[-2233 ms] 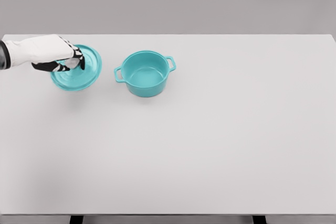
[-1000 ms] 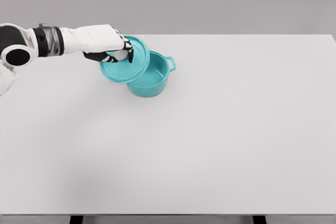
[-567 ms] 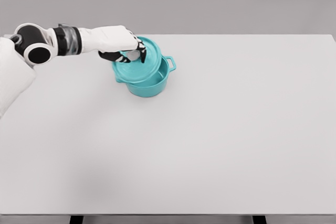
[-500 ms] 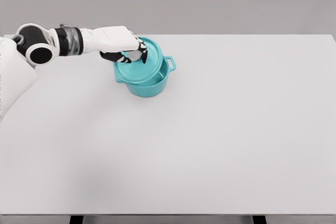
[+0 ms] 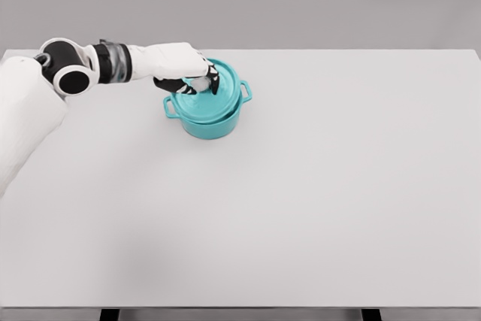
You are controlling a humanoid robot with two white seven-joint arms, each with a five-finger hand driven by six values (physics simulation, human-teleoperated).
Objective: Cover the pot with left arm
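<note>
Head view: the teal lid [image 5: 214, 94] is positioned over the teal pot [image 5: 210, 119] on the white table [image 5: 316, 186], apparently seated or nearly so. Its knob is grasped by the left hand [image 5: 184, 73]. Release and withdrawal are judged outstanding.

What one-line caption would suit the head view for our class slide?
Left hand lowers a round teal lid, gripped at its knob, onto a two-handled teal pot on a white table.
</note>
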